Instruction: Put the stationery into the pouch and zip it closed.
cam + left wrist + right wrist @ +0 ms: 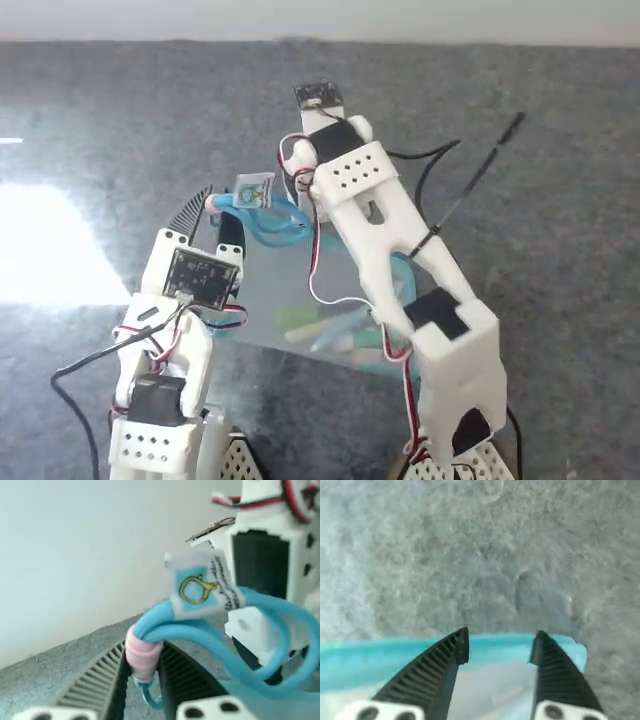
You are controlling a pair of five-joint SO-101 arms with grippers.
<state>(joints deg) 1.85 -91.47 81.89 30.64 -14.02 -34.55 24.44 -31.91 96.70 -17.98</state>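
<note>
A clear pouch with a blue edge lies on the grey table between the two arms. Green, blue and pink stationery shows inside it. A blue cord loop with a small tag runs off the pouch's far end. My left gripper is shut on the cord's pink band. My right gripper points down at the pouch's far edge, open, both its fingers above the blue edge.
A thin black tie end sticks out from the right arm. Bright glare covers the table's left side. The arms' perforated bases stand at the near edge.
</note>
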